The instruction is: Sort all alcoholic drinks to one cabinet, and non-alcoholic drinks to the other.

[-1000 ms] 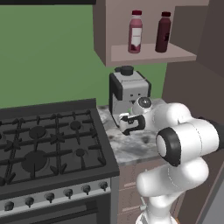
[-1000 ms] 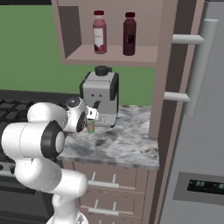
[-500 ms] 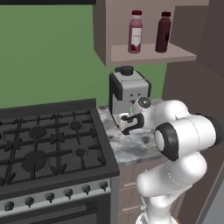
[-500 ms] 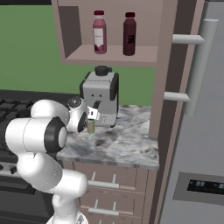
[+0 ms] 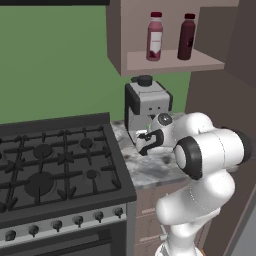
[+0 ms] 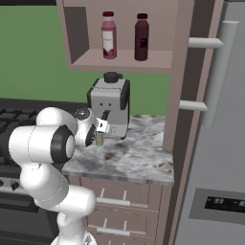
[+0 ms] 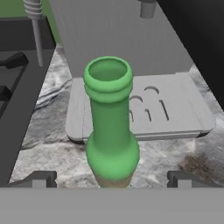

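The green bottle (image 7: 111, 127) looks smooth and matt (like plastic). The tabletop (image 6: 139, 160) is mottled grey marble. The coffee machine (image 5: 147, 107) looks brushed grey metal.
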